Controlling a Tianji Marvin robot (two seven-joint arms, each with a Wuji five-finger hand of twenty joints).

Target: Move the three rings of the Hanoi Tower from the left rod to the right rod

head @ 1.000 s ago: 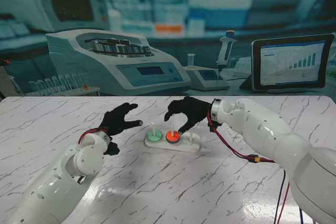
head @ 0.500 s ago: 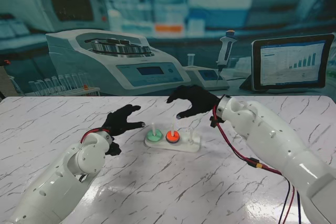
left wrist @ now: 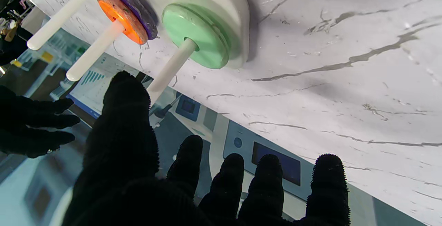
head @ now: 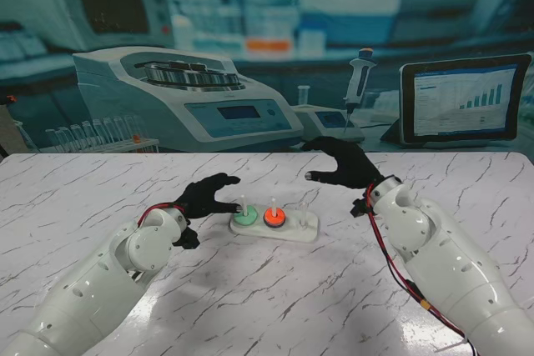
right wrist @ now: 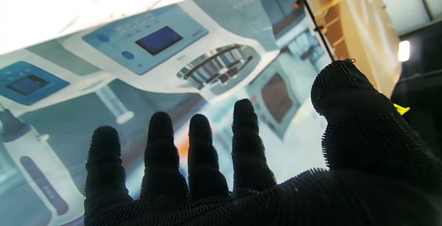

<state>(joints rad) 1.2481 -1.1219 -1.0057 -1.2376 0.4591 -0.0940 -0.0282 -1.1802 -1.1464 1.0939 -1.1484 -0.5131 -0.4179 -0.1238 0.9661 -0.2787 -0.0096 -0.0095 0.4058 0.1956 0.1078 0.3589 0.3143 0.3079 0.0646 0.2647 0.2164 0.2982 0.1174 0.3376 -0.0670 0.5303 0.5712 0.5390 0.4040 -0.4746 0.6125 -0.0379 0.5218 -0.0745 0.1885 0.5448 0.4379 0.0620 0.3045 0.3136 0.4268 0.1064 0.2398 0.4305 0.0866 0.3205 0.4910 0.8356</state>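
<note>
On the marble surface (head: 250, 289), three rods are being carried by one white base (head: 302, 228): green ring (head: 244, 217) left, orange ring (head: 274, 217) over purple ring (left wrist: 133, 1) middle. Both hands' fingers are being held spread, empty: left hand (head: 209, 198), right hand (head: 344, 164).

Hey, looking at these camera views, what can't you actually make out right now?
- Purple ring: stand view hides it under the orange ring; only its edge shows in the left wrist view.
- Right rod: faint and thin in the stand view.
- Tower: absent from the right wrist view, which faces the backdrop past the right hand.
- Left hand: whether its fingertips touch the left rod.
</note>
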